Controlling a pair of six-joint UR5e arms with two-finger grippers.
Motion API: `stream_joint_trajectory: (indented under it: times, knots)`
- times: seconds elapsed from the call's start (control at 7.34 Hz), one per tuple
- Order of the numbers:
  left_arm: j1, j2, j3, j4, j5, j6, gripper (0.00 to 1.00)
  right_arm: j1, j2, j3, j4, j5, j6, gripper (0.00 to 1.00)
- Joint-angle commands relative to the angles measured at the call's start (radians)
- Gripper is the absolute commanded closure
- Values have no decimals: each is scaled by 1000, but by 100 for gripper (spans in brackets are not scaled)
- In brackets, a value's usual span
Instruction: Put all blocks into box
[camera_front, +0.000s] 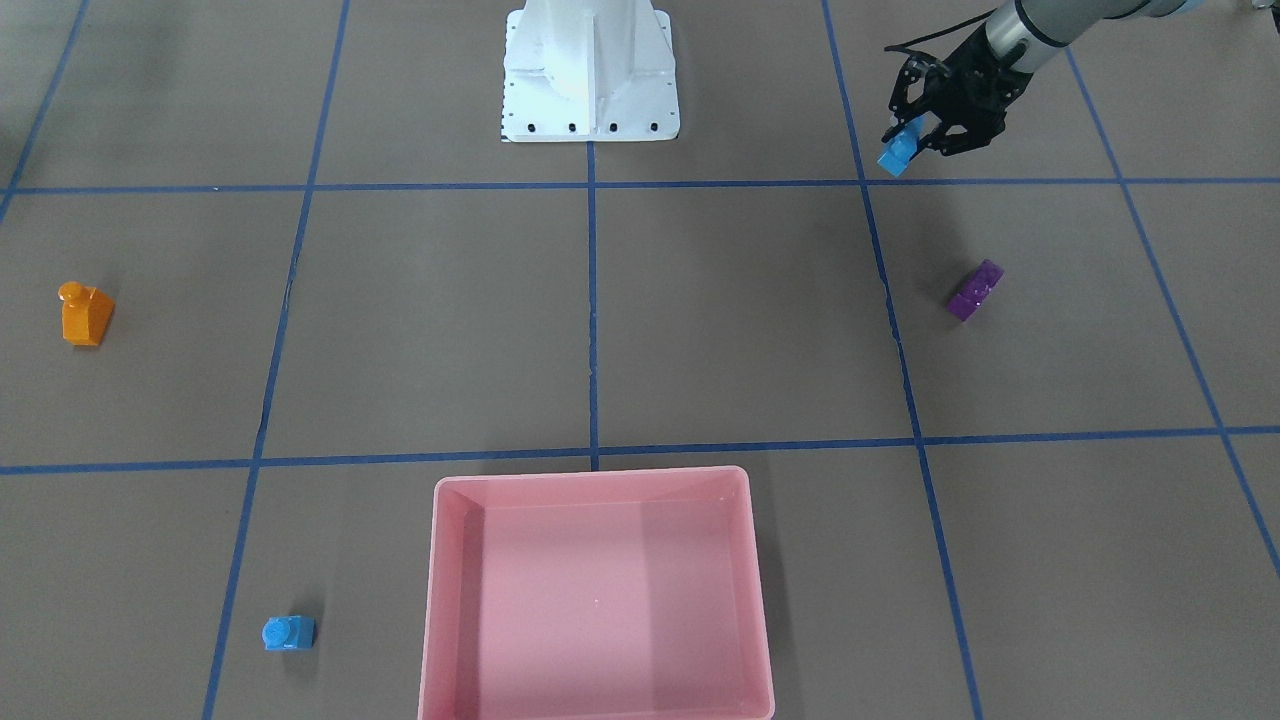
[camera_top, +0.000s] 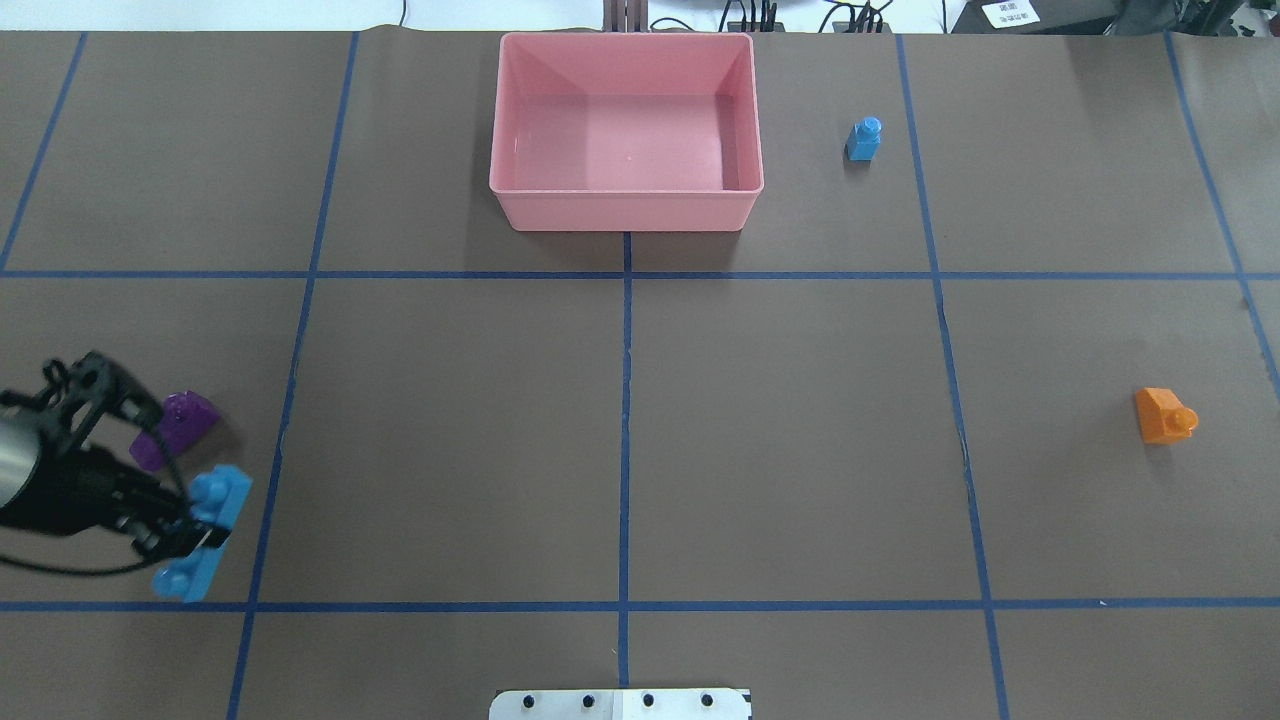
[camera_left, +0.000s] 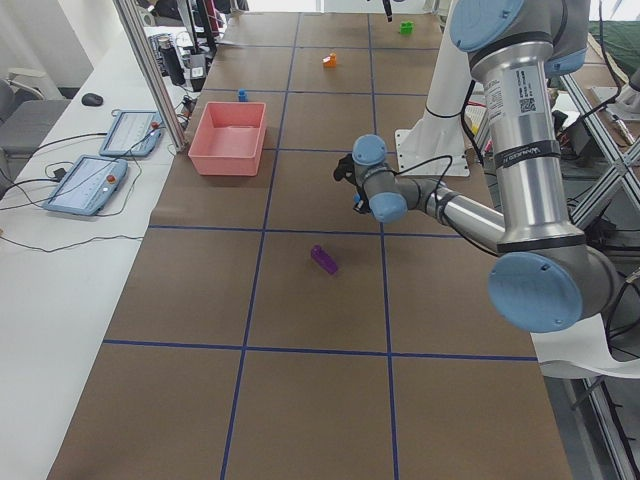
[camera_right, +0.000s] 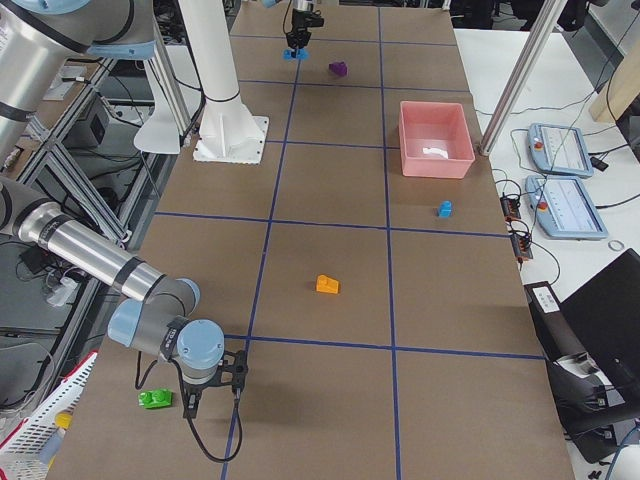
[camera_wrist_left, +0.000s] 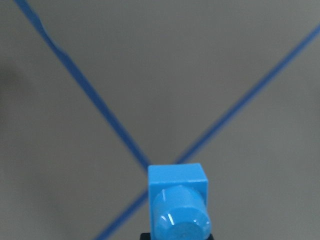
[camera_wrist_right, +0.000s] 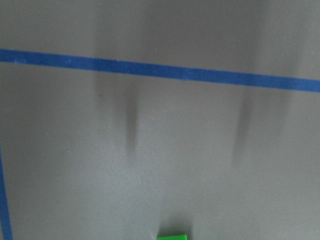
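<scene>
Presently: left gripper (camera_top: 190, 535) clamped across the middle of long blue brick (camera_top: 222, 497), apparently lifted off the surface (camera_top: 450, 430); empty box (camera_top: 625, 212) well apart, forward and rightward; right gripper (camera_right: 212, 390) near green brick (camera_right: 154, 399), wide open
</scene>
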Motion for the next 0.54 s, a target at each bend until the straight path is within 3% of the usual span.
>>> stream_joint_trajectory:
  times: [0.0,0.14,0.41]
  knots:
    - [-117,-431,69,389,-13,1,100,0,-54,-10,10,0,-106,0]
    - [-139,-555,178,408,-10,1,100,0,-65,-26,19,0,-111,0]
    - [-200,-786,427,402,-5,-2,100,0,-63,-161,207,15,-100,0]
